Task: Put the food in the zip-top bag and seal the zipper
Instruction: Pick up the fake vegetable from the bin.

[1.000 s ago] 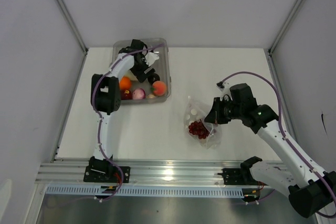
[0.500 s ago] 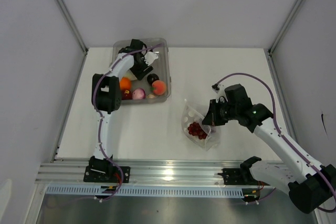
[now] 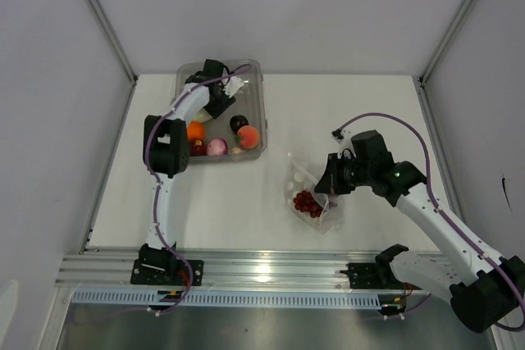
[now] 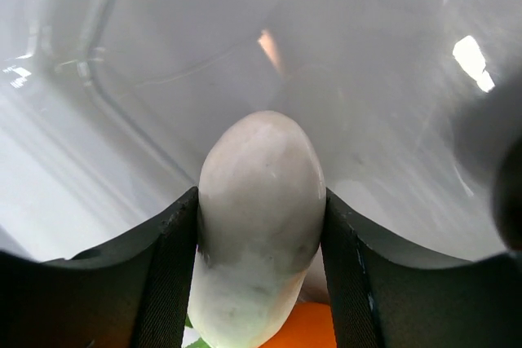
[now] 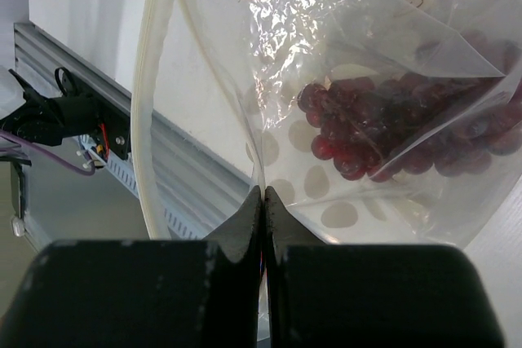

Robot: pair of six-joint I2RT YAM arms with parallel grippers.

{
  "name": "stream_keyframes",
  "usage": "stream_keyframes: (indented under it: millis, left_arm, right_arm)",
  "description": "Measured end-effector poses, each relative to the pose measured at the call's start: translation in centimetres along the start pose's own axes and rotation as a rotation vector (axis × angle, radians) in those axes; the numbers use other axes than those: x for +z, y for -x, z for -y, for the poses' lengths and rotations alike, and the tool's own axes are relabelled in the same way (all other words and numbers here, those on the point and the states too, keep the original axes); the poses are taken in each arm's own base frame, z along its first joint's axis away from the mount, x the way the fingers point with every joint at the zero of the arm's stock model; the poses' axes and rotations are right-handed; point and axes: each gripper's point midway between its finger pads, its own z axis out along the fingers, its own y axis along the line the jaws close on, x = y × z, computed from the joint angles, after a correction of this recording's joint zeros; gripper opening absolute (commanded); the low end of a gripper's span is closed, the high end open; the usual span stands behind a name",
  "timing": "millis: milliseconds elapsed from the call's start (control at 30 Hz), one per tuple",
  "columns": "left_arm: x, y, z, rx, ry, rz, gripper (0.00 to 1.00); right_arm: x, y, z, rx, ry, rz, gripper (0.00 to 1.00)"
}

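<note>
In the clear bin [image 3: 259,112] at the back left, my left gripper [image 3: 230,89] is shut on the white oblong piece [image 3: 239,85]. The left wrist view shows that piece [image 4: 259,201] squeezed between both fingers, an orange [image 4: 308,328] just below it. Orange [image 3: 195,130], peach [image 3: 248,137], pink bulb [image 3: 216,147] and a dark round fruit [image 3: 239,123] lie in the bin. The zip-top bag [image 3: 302,179] with the grape bunch [image 3: 308,202] inside lies right of centre. My right gripper [image 5: 263,200] is shut on the bag's edge, next to the zipper strip [image 5: 149,120]; the grapes [image 5: 383,124] show through the plastic.
The bin's walls surround the left gripper closely. White panels and metal posts close in the table at the back and sides. An aluminium rail [image 3: 271,270] with both arm bases runs along the near edge.
The left jaws have closed on the white piece. The right gripper has shifted the bag slightly left.
</note>
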Motion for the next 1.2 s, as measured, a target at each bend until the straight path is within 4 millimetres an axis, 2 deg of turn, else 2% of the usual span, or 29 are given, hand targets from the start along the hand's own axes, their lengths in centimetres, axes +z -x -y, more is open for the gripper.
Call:
stream_keyframes:
  millis: [67, 133, 233, 267, 433, 600, 733, 833, 1000, 1100, 1200]
  left_arm:
    - [-0.3, 0.3, -0.6, -0.030, 0.033, 0.008, 0.24]
    - [-0.8, 0.7, -1.1, -0.062, 0.060, 0.025, 0.15]
    - [-2.7, 1.6, -1.6, -0.115, 0.106, 0.066, 0.10]
    - [-3.9, 2.2, -2.0, -0.136, 0.131, 0.087, 0.01]
    - [-10.0, 6.0, -3.3, -0.215, 0.266, 0.188, 0.01]
    - [-15.5, 8.8, -1.1, -0.346, 0.275, 0.278, 0.01]
    - [-20.2, 8.7, 2.8, -0.498, 0.126, 0.356, 0.01]
    - [-24.4, 8.5, 6.3, -0.608, -0.068, 0.455, 0.01]
    - [-31.0, 7.1, 14.7, -0.744, -0.498, 0.656, 0.01]
    - [-34.0, 7.1, 18.6, -0.815, -0.734, 0.738, 0.01]
    - [-35.7, 8.2, 22.5, -0.843, -0.936, 0.710, 0.01]
  right_arm:
    - [0.0, 0.1, 0.0, 0.004, -0.001, 0.002, 0.00]
    - [0.1, 0.2, 0.2, 0.008, -0.010, 0.007, 0.00]
    - [0.0, 0.7, 0.5, 0.012, -0.031, 0.020, 0.00]
    - [0.0, 0.9, 0.6, 0.013, -0.039, 0.027, 0.00]
    - [-0.4, 2.4, 1.5, 0.011, -0.105, 0.080, 0.00]
    - [-0.9, 3.8, 2.4, 0.025, -0.176, 0.140, 0.00]
    - [-1.0, 4.3, 2.8, 0.050, -0.209, 0.166, 0.00]
    - [-1.0, 4.4, 3.0, 0.072, -0.230, 0.182, 0.00]
    - [-0.8, 3.7, 3.1, 0.101, -0.256, 0.198, 0.00]
    - [-1.0, 3.7, 3.0, 0.113, -0.261, 0.215, 0.00]
    - [-1.2, 3.8, 2.8, 0.116, -0.261, 0.228, 0.00]
